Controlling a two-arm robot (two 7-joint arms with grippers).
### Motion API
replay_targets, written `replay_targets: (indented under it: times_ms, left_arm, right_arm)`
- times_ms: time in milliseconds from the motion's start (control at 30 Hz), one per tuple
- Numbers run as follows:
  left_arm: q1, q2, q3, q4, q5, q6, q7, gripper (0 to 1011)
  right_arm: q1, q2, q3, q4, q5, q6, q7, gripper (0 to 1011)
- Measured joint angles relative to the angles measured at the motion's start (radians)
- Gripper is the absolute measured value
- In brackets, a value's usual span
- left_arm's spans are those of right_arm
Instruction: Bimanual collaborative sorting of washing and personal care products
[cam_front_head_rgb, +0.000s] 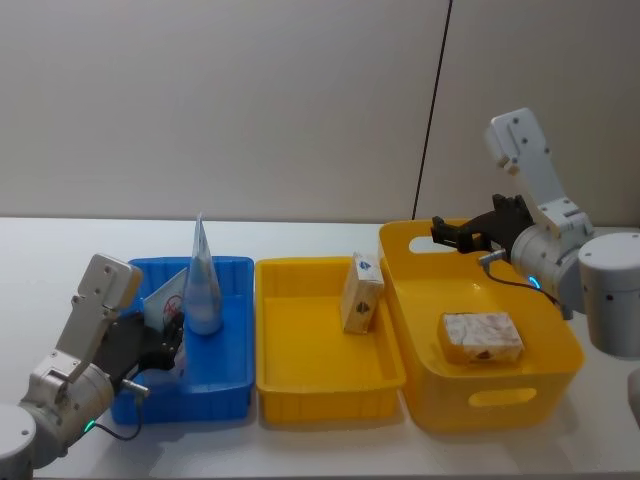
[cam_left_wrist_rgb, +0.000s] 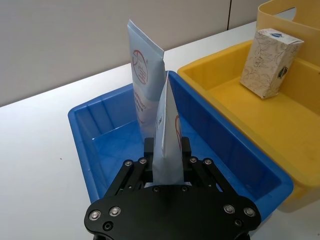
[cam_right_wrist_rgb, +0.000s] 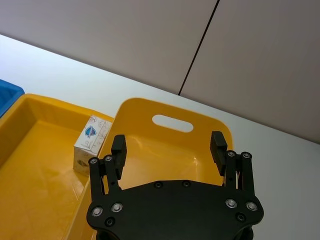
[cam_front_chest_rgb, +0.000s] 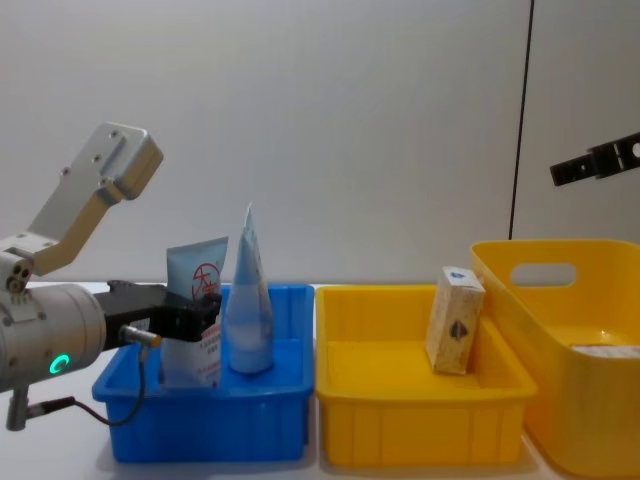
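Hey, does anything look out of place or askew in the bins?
Nothing spilled or damaged. One carton leans slightly in the shallow yellow tray. The left end effector holds a tube upright in the blue bin.

A pale blue-white soft squeeze tube (cam_front_head_rgb: 203, 285) is standing cap-down in the blue bin (cam_front_head_rgb: 200, 405). A red-logoed tube (cam_front_head_rgb: 166, 297) is tilting beside it, pinched by the left gripper (cam_front_head_rgb: 175, 335). One small beige-white carton (cam_front_head_rgb: 361, 292) is standing on end in the shallow yellow tray (cam_front_head_rgb: 300, 340), and another carton (cam_front_head_rgb: 482, 337) is lying flat in the deep yellow bin (cam_front_head_rgb: 430, 390).

No legible text; red round logo on tube (cam_front_chest_rgb: 200, 272), blue emblem on carton (cam_front_chest_rgb: 455, 320).
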Motion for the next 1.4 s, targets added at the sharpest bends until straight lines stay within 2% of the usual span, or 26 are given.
replay_targets:
  times_ms: [533, 833, 1067, 1400]
  left_arm:
    - [-0.002, 0.000, 0.000, 0.000, 0.001, 0.001, -0.003, 253]
    - [-0.026, 0.014, 0.008, -0.025, 0.008, 0.025, -0.039, 253]
    - [-0.049, 0.041, 0.006, -0.091, 0.004, 0.072, -0.089, 253]
    - [-0.068, 0.091, -0.015, -0.209, -0.042, 0.155, -0.172, 253]
  right_arm:
    - [0.000, 0.000, 0.000, 0.000, 0.000, 0.000, 0.000, 1004]
    - [0.000, 0.000, 0.000, 0.000, 0.000, 0.000, 0.000, 1004]
    - [0.000, 0.000, 0.000, 0.000, 0.000, 0.000, 0.000, 1003]
    - [0.000, 0.000, 0.000, 0.000, 0.000, 0.000, 0.000, 1004]
